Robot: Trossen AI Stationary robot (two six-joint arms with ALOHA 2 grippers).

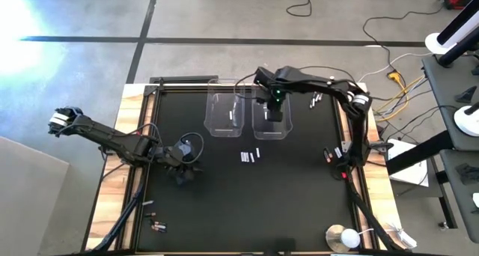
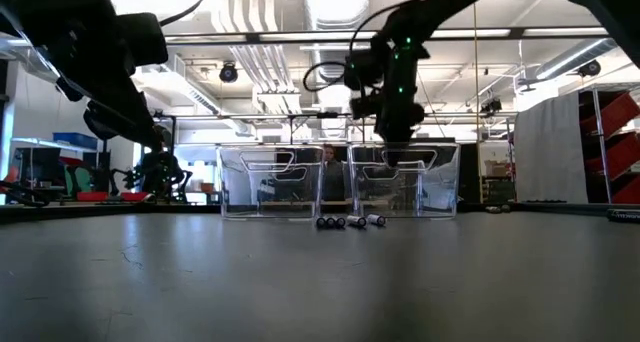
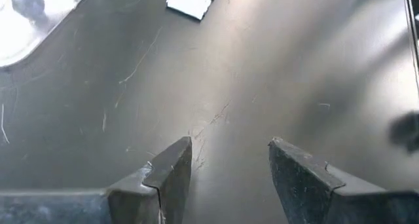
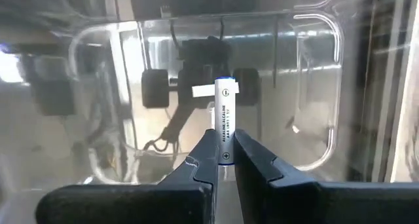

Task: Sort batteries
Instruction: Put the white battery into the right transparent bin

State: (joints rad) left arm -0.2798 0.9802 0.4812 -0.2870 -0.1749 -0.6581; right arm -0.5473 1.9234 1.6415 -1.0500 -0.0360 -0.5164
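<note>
Two clear bins (image 1: 224, 114) (image 1: 271, 125) stand side by side at the table's far middle. My right gripper (image 1: 274, 112) (image 2: 396, 154) hangs over the right bin (image 4: 308, 86), shut on a silver-white battery (image 4: 224, 112). A few loose batteries (image 1: 251, 156) (image 2: 345, 221) lie on the black mat just in front of the bins. My left gripper (image 1: 183, 170) (image 3: 230, 145) stands open above bare mat at the left, nothing between its fingers. White batteries (image 3: 190, 2) show beyond it. My right gripper pinches the silver-white battery between its two fingers (image 4: 252, 160), by one end (image 4: 225, 152). The fingers come from above, pointing steeply down, and the battery lies along them, its other end (image 4: 226, 85) sticking out past the tips. It hangs clear above the right bin's inside.
More batteries lie near the far right (image 1: 316, 99), by the right edge (image 1: 329, 155) and at the near left (image 1: 153, 226). A round white-and-metal disc (image 1: 343, 237) sits at the near right corner. Wide bare mat spreads in front of the bins.
</note>
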